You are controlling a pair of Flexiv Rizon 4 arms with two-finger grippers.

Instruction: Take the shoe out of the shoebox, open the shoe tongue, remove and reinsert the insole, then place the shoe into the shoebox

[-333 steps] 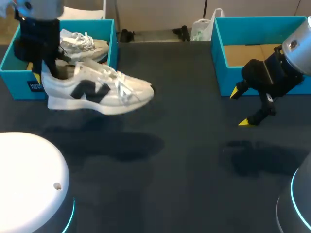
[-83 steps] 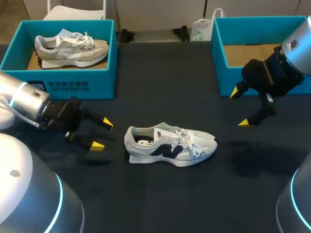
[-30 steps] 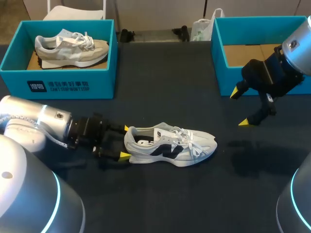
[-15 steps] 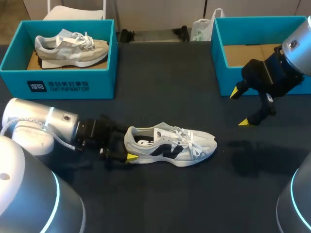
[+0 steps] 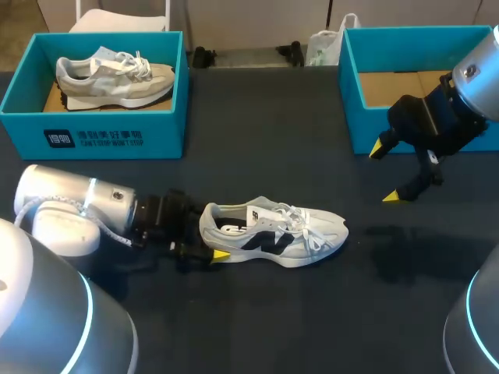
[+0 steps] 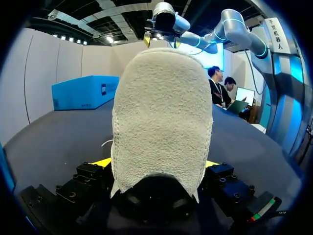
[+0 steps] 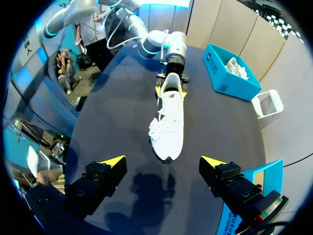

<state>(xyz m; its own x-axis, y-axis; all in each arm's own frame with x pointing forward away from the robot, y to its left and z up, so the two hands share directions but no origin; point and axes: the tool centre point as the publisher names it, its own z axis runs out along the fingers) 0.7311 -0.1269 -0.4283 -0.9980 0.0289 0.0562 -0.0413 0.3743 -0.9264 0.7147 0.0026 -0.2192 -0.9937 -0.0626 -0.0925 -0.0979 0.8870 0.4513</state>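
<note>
A white sneaker with a dark side mark lies on its sole in the middle of the dark table, toe to the right. My left gripper stands open around its heel, one yellow fingertip showing on the near side. In the left wrist view the fuzzy heel fills the space between the fingers of the left gripper. My right gripper hangs open and empty above the table, in front of the right box. The right wrist view has the sneaker ahead of the right gripper.
A teal shoebox at the back left holds a second sneaker. Another teal box at the back right shows only its cardboard bottom. My left arm lies low along the table's left front.
My left gripper has brought the sneaker down onto the table, and now its open fingers stand on either side of the sneaker's heel. My right arm has not moved.
</note>
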